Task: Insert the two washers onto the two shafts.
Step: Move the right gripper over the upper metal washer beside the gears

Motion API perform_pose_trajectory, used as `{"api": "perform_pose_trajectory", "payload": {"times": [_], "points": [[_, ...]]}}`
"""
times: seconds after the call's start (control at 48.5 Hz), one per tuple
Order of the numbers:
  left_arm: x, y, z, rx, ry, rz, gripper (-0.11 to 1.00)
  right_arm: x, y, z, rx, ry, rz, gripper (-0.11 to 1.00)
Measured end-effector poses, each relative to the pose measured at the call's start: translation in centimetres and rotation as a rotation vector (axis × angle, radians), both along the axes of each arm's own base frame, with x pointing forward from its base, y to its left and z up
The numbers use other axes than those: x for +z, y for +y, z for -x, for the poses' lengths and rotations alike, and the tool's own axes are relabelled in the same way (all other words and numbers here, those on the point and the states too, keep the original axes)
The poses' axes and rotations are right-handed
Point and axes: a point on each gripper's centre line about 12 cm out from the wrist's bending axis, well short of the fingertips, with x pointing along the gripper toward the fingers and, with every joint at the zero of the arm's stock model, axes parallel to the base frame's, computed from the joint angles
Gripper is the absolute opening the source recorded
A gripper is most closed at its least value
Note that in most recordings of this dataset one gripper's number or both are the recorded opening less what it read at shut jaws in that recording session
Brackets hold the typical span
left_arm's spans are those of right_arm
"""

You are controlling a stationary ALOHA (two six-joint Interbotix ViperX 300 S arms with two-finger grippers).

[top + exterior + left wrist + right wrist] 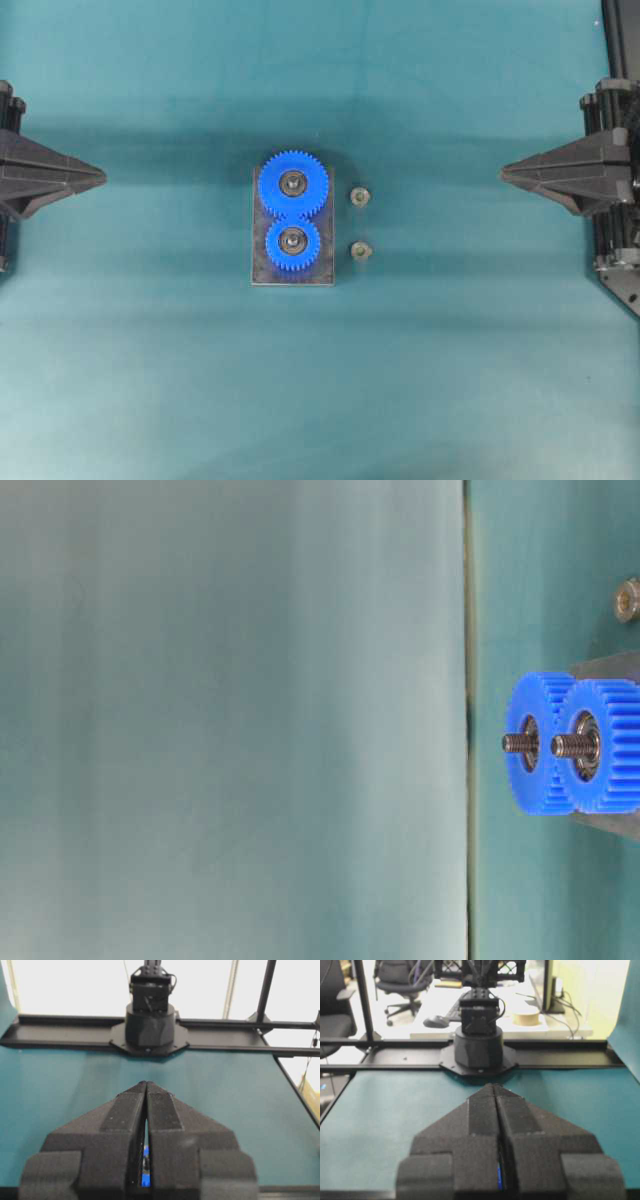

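Observation:
Two blue gears [294, 183] [292, 241] mesh on a grey base plate [258, 225] at the table's middle. A threaded steel shaft [517, 743] sticks up from each gear's hub, the second shaft [566, 746] being the nearer one. Two small metal nuts [360, 196] [361, 251] lie on the mat just right of the plate. My left gripper [103, 177] is shut and empty at the far left, level with the upper gear. My right gripper [503, 175] is shut and empty at the far right. Both point at the gears from well away.
Teal mat [320, 400] covers the whole table. The opposite arm's base [149, 1025] stands on a black rail at the far edge in the left wrist view, and likewise the other base [480, 1045] in the right wrist view.

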Motion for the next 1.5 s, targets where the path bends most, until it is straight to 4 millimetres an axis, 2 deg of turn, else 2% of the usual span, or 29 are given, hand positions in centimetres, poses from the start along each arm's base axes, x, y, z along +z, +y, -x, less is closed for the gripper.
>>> {"api": "perform_pose_trajectory", "payload": {"times": [0.165,0.371,0.556,0.824,0.968,1.113,1.236,1.339,1.504], "points": [[-0.1,-0.4,-0.4,-0.021,0.066,0.03,0.0,0.0,-0.6,-0.3,-0.032,0.061,-0.118,0.01],[0.9,-0.4,-0.9,-0.017,0.197,0.019,0.0,-0.8,-2.0,-1.0,-0.099,0.342,-0.194,0.01],[-0.1,-0.4,-1.1,-0.015,0.338,0.017,0.0,-2.1,-3.4,-2.7,-0.153,0.545,-0.215,0.01],[-1.4,-0.6,-2.8,-0.019,0.456,0.014,0.0,-5.8,-5.2,-6.7,-0.195,0.794,-0.161,0.01],[-2.0,-0.6,-3.9,-0.019,0.5,0.011,0.0,-8.8,-5.8,-8.4,-0.202,0.907,-0.17,0.01],[-2.7,-0.6,-4.4,-0.019,0.532,0.01,0.0,-11.4,-6.1,-9.6,-0.206,0.965,-0.178,0.02],[-2.7,-0.6,-4.5,-0.017,0.534,0.009,0.0,-12.8,-6.4,-10.6,-0.208,0.97,-0.177,0.02],[-2.7,-0.6,-4.5,-0.018,0.532,0.01,0.0,-14.5,-6.6,-11.1,-0.212,1.005,-0.182,0.19],[-2.7,-0.6,-4.4,-0.017,0.534,0.016,0.0,-17.0,-6.8,-11.9,-0.212,1.072,-0.188,0.66]]}}
